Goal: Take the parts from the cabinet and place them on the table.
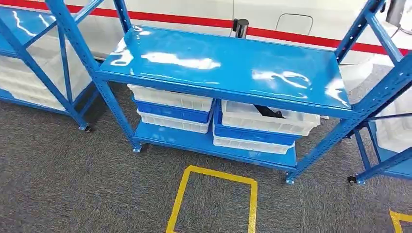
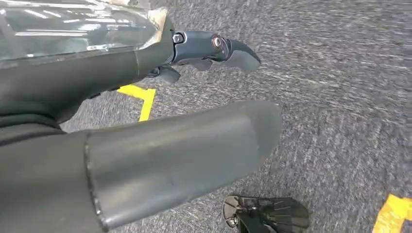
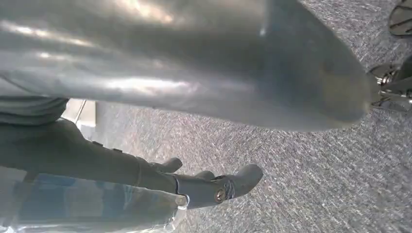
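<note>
The blue cabinet rack (image 1: pixel 223 68) stands ahead on grey carpet, its glossy top shelf bare. On its lower shelf sit two stacks of white and blue bins. A black part (image 1: pixel 268 112) lies in the top white bin (image 1: pixel 291 124) of the right stack; what the left stack (image 1: pixel 170 109) holds is hidden under the top shelf. My left hand (image 2: pixel 194 121) hangs over the carpet, thumb and fingers (image 2: pixel 218 48) apart, holding nothing. My right hand (image 3: pixel 218 145) also hangs above the carpet, its fingers (image 3: pixel 223 187) spread away from the thumb and holding nothing.
A yellow taped square (image 1: pixel 252 204) marks the floor just in front of the rack. More blue racks with white bins stand at the left (image 1: pixel 29 63) and right (image 1: pixel 388 131). Behind runs a white panelled surface with a red stripe (image 1: pixel 194 19).
</note>
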Available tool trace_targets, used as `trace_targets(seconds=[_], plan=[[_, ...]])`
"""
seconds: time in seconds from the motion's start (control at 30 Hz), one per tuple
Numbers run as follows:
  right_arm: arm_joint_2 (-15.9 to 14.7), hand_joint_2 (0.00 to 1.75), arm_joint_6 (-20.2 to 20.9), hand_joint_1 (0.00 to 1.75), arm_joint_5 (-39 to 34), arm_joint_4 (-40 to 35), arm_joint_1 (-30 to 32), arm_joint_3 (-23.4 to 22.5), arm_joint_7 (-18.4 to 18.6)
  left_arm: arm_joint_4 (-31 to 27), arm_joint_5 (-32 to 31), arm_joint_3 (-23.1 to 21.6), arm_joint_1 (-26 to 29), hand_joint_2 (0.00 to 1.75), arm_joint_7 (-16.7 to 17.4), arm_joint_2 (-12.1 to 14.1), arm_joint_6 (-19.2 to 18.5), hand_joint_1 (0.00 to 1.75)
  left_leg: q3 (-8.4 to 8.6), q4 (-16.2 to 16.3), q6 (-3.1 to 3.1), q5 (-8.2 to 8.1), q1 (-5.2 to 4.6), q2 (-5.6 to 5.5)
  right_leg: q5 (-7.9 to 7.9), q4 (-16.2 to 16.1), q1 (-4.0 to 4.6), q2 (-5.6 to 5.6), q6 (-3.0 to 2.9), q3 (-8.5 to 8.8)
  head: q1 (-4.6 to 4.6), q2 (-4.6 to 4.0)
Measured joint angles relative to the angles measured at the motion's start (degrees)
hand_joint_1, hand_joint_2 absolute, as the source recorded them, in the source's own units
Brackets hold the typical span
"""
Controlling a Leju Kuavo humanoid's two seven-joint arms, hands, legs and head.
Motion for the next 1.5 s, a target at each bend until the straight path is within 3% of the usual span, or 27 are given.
trace_targets(seconds=[0.03, 0.13, 0.17, 0.2, 0.23, 0.3, 0.33, 0.4, 0.43, 0.47, 0.5, 0.53, 0.57, 0.6, 0.7, 1.07, 1.1, 1.13, 1.17, 1.3, 1.47, 1.5], plan=[[-0.04, 0.00, 0.00, 0.00, 0.06, 0.00, -0.16, 0.00, 0.00, 0.00, 0.00, 0.00, 0.05, 0.00, 0.00, -0.02, 0.00, 0.00, 0.29, 0.00, -0.40, -0.22, 0.05, 0.47, 0.45, -0.08, 0.10, 0.87, -0.69, 0.36, -0.15, 0.00], [-0.06, 0.00, -0.04, 0.00, 0.20, 0.09, 0.05, 0.00, 0.02, -0.06, 0.00, 0.00, -0.46, 0.00, 0.00, -0.04, 0.00, 0.00, 1.21, -0.28, -1.40, -0.44, 0.32, 2.50, 0.50, -0.07, 0.26, 2.84, -2.00, -0.40, -0.17, 0.00], [-0.04, 0.00, -0.07, 0.00, 0.24, 0.09, 0.06, 0.00, 0.04, -0.09, 0.00, 0.00, -0.51, 0.00, 0.00, 0.00, 0.00, 0.00, 1.11, 0.36, -1.98, -1.07, 0.85, 0.58, 0.83, -0.27, -0.89, 3.56, -2.50, 0.30, -0.26, 0.00], [0.00, 0.00, -0.09, 0.00, 0.28, 0.09, -0.03, 0.00, 0.06, -0.09, 0.00, 0.00, -0.46, 0.00, 0.00, -0.02, -0.02, 0.00, 0.41, 2.25, -2.10, -2.80, 0.88, -2.41, 0.95, -0.26, -0.78, 4.15, -2.86, 0.23, -0.35, 0.00], [-0.02, 0.00, -0.11, 0.00, 0.35, 0.11, -0.01, 0.00, 0.13, -0.07, -0.07, -0.02, -0.38, 0.00, 0.00, -0.11, -0.02, 0.00, -1.41, 6.45, -2.17, -5.59, 0.96, -4.32, 1.12, -0.25, -0.66, 4.83, -3.27, 0.13, -0.44, 0.00], [-0.02, 0.00, -0.13, 0.00, 0.44, 0.11, -0.07, 0.00, 0.11, -0.07, -0.07, -0.02, -0.11, 0.00, 0.15, -0.09, -0.02, 0.00, -5.61, 15.13, -2.29, -9.48, 0.95, -5.43, 1.23, -0.22, -0.32, 6.39, -3.49, -0.13, -0.48, 0.00], [-0.02, 0.00, -0.15, 0.00, 0.55, 0.11, 0.01, 0.00, 0.11, -0.04, -0.04, 0.00, -0.03, 0.00, 0.24, -0.09, -0.02, 0.00, -6.89, 17.36, -2.30, -9.70, 0.95, -5.50, 1.24, -0.21, -0.23, 7.16, -3.49, -0.15, -0.44, 0.00], [0.00, 0.00, -0.15, 0.00, 0.72, 0.11, 0.15, 0.00, 0.09, -0.04, 0.02, 0.00, -0.04, 0.00, 0.24, -0.09, -0.02, 0.00, -5.91, 14.20, -2.00, -6.20, 0.95, -5.60, 1.23, -0.10, -0.18, 8.48, -3.48, 0.00, -0.44, 0.00], [0.00, 0.00, -0.31, 0.00, 0.98, 0.11, 0.20, 0.04, -0.18, -0.07, 0.02, 0.00, -0.09, 0.00, 0.24, -0.07, -0.02, 0.00, -3.41, 8.59, -1.71, -2.69, 0.96, -5.93, 1.22, -0.07, -0.18, 9.29, -3.46, 0.19, -0.46, 0.00], [0.04, 0.00, -0.44, 0.00, 1.29, 0.11, 0.18, 0.09, -0.50, -0.07, 0.02, 0.00, -0.10, 0.00, 0.24, -0.04, -0.02, 0.00, -1.14, 3.54, -1.38, -0.18, 0.97, -7.00, 1.22, -0.07, -0.18, 9.89, -3.44, 0.30, -0.44, 0.00], [0.07, 0.00, -0.50, 0.00, 1.40, 0.11, 0.13, 0.13, -0.76, -0.05, 0.04, 0.00, -0.07, 0.00, 0.24, 0.00, -0.02, 0.00, -0.26, 1.29, -1.04, -0.13, 0.97, -8.95, 1.23, -0.04, -0.14, 10.18, -3.37, 0.20, -0.44, 0.00], [0.09, 0.00, -0.63, 0.00, 1.66, 0.11, -0.04, 0.15, -0.96, -0.04, 0.04, 0.00, -0.14, 0.00, 0.24, 0.02, 0.02, 0.00, -0.29, 0.51, -1.01, -0.24, 0.95, -9.00, 1.14, 0.25, 0.48, 10.45, -3.03, -0.12, -0.41, 0.00], [0.07, 0.00, -1.03, 0.00, 2.03, 0.11, 0.09, 0.24, -0.98, -0.07, 0.04, 0.00, -0.35, 0.00, 0.24, 0.02, 0.13, 0.00, -0.38, 0.49, -0.94, -0.17, 0.74, -8.68, 1.27, 0.17, 0.30, 10.68, -2.66, -0.50, -0.37, 0.00], [-0.09, 0.00, -1.29, 0.00, 2.32, 0.11, 0.08, 0.33, -0.98, -0.07, 0.04, 0.00, -0.33, 0.00, 0.24, -0.13, 0.33, 0.00, -0.48, 0.34, -1.20, -0.02, 0.76, -8.67, 0.84, 0.40, 1.03, 10.72, -2.82, -0.65, -0.39, 0.00], [0.02, 0.00, -1.60, 0.00, 2.40, 0.11, 0.18, 0.50, -0.98, -0.07, 0.04, 0.00, -0.30, 0.00, 0.24, -0.15, 0.42, 0.00, -0.50, 0.40, -0.65, 0.06, 0.01, -8.65, 1.03, 0.26, 0.39, 10.69, -2.44, -0.94, -0.39, 0.00], [-0.04, 0.00, -1.77, 0.00, 2.89, 0.11, 0.10, 0.52, -1.27, -0.07, 0.37, 0.02, -0.30, 0.00, 0.24, -0.31, 0.24, 0.00, -0.69, 0.48, -0.26, 0.21, -0.19, -8.67, 1.42, -0.12, 0.08, 10.69, -1.83, -0.57, -0.39, 0.00], [-0.04, 0.00, -1.75, 0.00, 3.04, 0.11, 0.07, 0.55, -1.31, -0.07, 0.44, 0.02, -0.30, 1.75, 0.22, -0.33, 0.17, 0.00, -0.69, 0.48, -0.25, 0.20, -0.18, -8.67, 1.42, -0.13, 0.07, 10.69, -1.83, -0.59, -0.39, 0.00], [-0.04, 0.00, -1.75, 0.00, 3.26, 0.11, 0.05, 0.57, -1.36, -0.07, 0.59, 0.02, -0.30, 1.75, 0.17, -0.35, 0.15, 0.00, -0.70, 0.48, -0.25, 0.20, -0.16, -8.67, 1.42, -0.13, 0.05, 10.69, -1.83, -0.61, -0.39, 0.00], [-0.04, 1.75, -1.75, 0.00, 3.41, 0.11, 0.03, 0.63, -1.38, -0.07, 0.83, 0.02, -0.30, 1.75, 0.00, -0.39, 0.13, 0.00, -0.74, 0.48, -0.22, 0.16, -0.16, -8.66, 1.42, -0.13, 0.05, 10.69, -1.83, -0.63, -0.39, 0.00], [-0.09, 1.75, -1.77, 0.00, 3.52, 0.11, 0.20, 1.05, -1.79, -0.09, 1.15, 0.02, -0.21, 1.75, -0.09, -0.55, -0.28, 0.00, -0.71, 0.47, -0.23, 0.15, 0.01, -8.66, 1.41, -0.13, 0.06, 10.68, -1.85, -0.66, -0.39, 0.00], [0.13, 1.75, -1.77, 0.00, -0.75, -1.47, 2.17, 1.05, -3.26, -2.27, 5.06, -3.06, 1.81, 1.75, 2.99, -0.33, -2.18, 0.00, -0.69, 0.44, -0.25, 0.16, 0.15, -8.66, 1.41, -0.11, 0.16, 10.68, -1.86, -0.67, -0.39, 0.00], [0.22, 1.75, -1.77, 0.00, -1.99, -1.99, 2.76, 1.05, -3.59, -2.82, 5.95, -3.81, 2.32, 0.00, 3.61, -0.24, -2.52, 0.00, -0.70, 0.44, -0.26, 0.16, 0.20, -8.67, 1.40, -0.11, 0.22, 10.68, -1.88, -0.67, -0.39, 0.00]])
